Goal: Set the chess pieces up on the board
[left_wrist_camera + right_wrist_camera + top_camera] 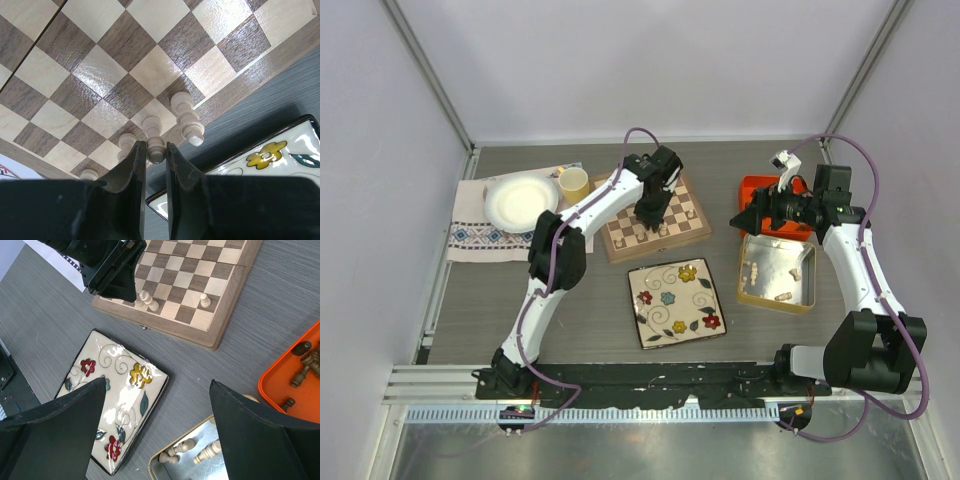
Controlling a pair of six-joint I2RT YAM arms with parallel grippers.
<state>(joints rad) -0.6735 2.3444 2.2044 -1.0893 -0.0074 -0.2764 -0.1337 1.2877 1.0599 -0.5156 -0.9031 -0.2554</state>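
The board (682, 215) lies at the back centre, and its checks (125, 65) fill the left wrist view. My left gripper (152, 145) is shut on a pale cream chess piece (156, 152) at the board's edge row, next to the floral plate. Three other cream pieces (186, 117) stand beside it along that row. In the top view the left gripper (648, 214) hangs over the board. My right gripper (157, 382) is open and holds nothing, above the table between the board and the orange tray. Another cream piece (205, 300) stands alone on the board.
A metal tin (800, 296) with loose cream pieces (200, 452) sits right of the floral plate (675, 302). An orange tray (280, 385) behind it holds dark pieces (306, 365). A white plate (520, 200), a yellow cup (574, 183) and a patterned cloth (470, 235) lie at the back left.
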